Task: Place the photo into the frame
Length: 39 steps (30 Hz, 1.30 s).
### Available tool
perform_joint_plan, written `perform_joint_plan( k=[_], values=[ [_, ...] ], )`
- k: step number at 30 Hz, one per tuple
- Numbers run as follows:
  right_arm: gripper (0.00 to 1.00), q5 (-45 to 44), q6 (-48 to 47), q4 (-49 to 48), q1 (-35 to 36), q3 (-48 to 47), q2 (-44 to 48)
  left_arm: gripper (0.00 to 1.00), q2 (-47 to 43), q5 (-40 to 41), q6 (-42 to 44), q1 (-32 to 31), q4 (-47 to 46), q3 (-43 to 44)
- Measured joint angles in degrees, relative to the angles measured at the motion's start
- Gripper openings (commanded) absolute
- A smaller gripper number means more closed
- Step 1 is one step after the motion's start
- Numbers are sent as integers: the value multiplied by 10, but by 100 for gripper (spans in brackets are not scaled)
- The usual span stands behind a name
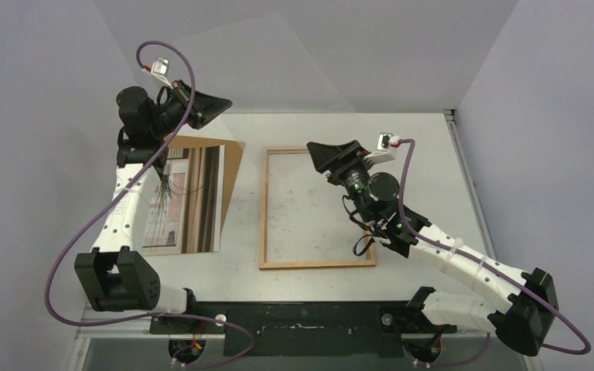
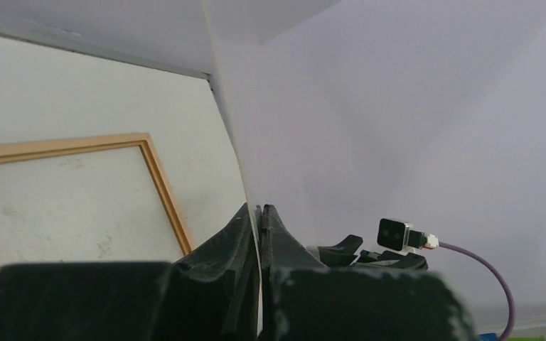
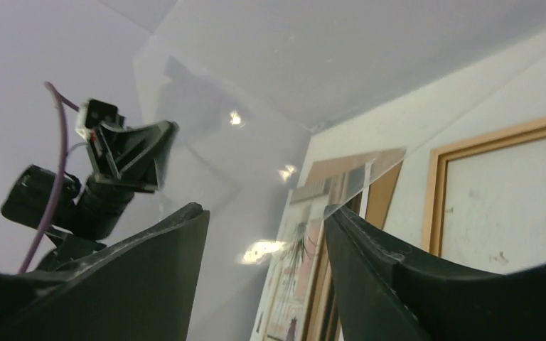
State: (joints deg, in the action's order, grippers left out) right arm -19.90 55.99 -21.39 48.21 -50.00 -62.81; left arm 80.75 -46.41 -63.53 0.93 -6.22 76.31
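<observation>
The frame (image 1: 317, 209) lay flat in the middle of the table (image 1: 433, 154). It had a thin light wood edge, and I could see the bare table top through it.

The photo (image 1: 193, 209) lay face up to the left of the frame, close to it but not touching. It showed a hanging plant and tall stripes. A brown board (image 1: 233, 178) lay under the photo and stuck out on the side next to the frame.

The left gripper (image 1: 220, 104) was up in the air, past the far left corner of the frame. Its two fingers were pressed tight on the edge of a big clear sheet (image 1: 278, 69). The sheet was held up over the far side of the frame.

The right gripper (image 1: 317, 151) was over the far edge of the frame. Its fingers (image 3: 370, 256) stood apart, with the clear sheet showing in the gap between them. I could not tell if they touched it.
</observation>
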Motion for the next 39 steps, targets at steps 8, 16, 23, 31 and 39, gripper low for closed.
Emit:
perform_joint_plan(
  k=[8,16,23,31,39],
  values=[
    [90,284,-119,116,-134,7,0,0,10,-5,186,30,145,112],
    [90,489,-283,206,-217,-5,0,0,11,-23,437,10,359,210],
    [90,628,-285,88,-295,-61,-99,0,-18,-33,602,-51,504,226],
    [90,714,-150,-164,-339,-20,-213,0,-66,-44,656,-61,559,211],
    [90,750,37,-440,-334,53,-320,0,-68,-46,658,-65,565,202]
  ],
)
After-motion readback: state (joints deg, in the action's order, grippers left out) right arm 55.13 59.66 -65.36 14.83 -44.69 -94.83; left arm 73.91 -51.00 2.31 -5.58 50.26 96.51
